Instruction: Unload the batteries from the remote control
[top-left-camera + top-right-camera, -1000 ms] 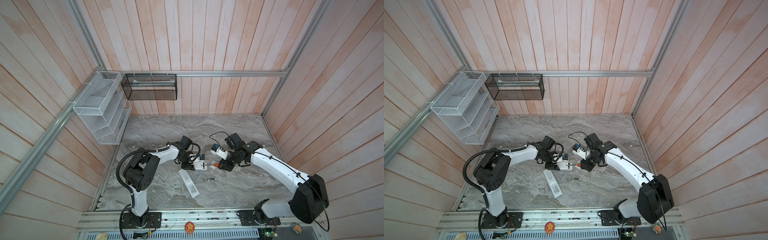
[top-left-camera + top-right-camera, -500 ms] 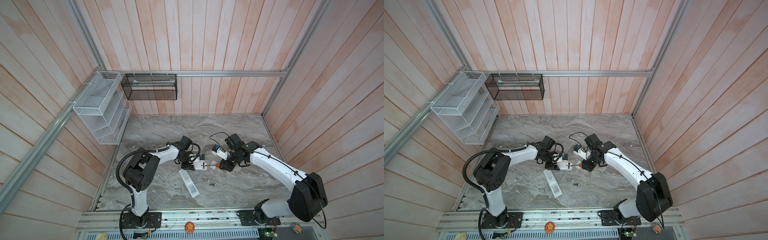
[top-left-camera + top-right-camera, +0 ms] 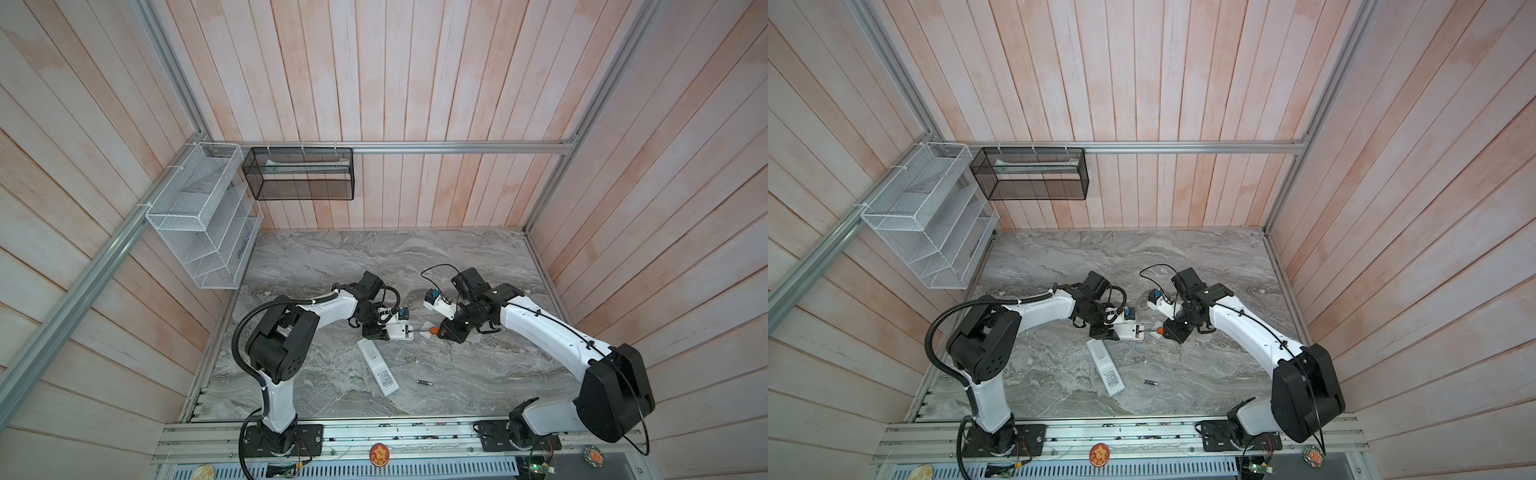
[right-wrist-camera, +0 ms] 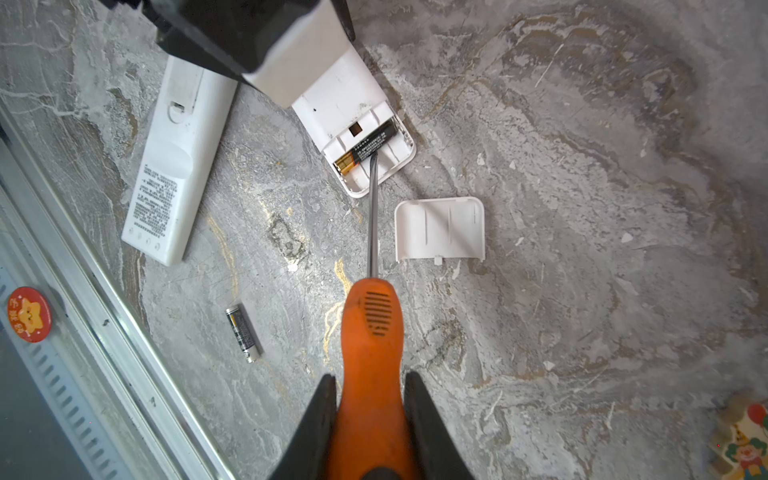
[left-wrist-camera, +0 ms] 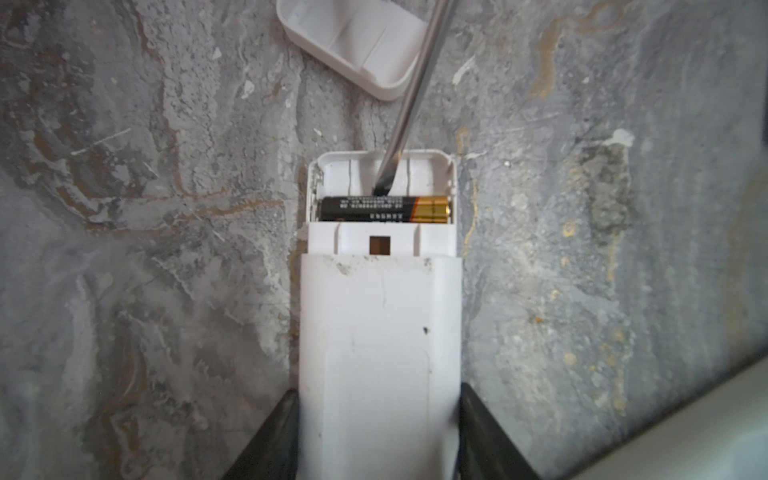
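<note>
Nearest front edge: loose battery [image 3: 424, 381] lies on worktop [image 3: 478, 374], 5 o'clock from held remote control [image 5: 380, 332]. Spare remote [image 3: 377, 366] at its 7 o'clock. Left pincer [image 5: 378, 419] about half open, clamping remote control body. Cover plate [image 4: 439, 228] off, just beside. Right pincer [image 4: 370, 399], at 3 o'clock, nearly closed around screwdriver [image 4: 372, 328] handle; tip against seated battery [image 5: 384, 209] in open bay. We judge step: prying remaining cell. Next: lever tip under cell, lift gently, keep remote control pinned.
</note>
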Motion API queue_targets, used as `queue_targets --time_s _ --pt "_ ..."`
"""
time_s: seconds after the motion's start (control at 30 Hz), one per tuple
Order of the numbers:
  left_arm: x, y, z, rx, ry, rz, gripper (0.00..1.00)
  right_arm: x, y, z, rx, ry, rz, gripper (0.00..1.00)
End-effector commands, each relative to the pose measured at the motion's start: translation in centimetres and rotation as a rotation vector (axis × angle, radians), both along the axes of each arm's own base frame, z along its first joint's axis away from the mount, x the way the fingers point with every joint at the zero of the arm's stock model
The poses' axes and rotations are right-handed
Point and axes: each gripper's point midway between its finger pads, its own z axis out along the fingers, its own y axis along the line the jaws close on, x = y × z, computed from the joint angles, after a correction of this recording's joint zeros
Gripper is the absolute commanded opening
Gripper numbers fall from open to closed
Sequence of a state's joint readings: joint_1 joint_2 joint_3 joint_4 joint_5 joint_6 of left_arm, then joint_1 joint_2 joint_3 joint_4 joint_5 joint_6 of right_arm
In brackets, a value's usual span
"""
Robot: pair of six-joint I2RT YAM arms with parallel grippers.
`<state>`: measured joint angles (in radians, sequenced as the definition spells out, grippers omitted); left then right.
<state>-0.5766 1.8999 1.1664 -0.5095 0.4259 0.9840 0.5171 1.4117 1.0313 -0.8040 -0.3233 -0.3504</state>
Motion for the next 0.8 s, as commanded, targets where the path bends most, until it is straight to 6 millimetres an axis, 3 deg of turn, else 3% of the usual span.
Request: queue_targets --time_s 0.0,0.77 --pt "-1.37 0.71 -0.88 0.024 0.056 -0.007 0.26 -1.20 0.83 0.21 0.054 0.033 0.033 0.00" --pt "-1.26 0.67 -0.32 0.011 0.049 -0.002 0.26 -1.63 1.22 0.36 0.066 0.071 0.031 0.00"
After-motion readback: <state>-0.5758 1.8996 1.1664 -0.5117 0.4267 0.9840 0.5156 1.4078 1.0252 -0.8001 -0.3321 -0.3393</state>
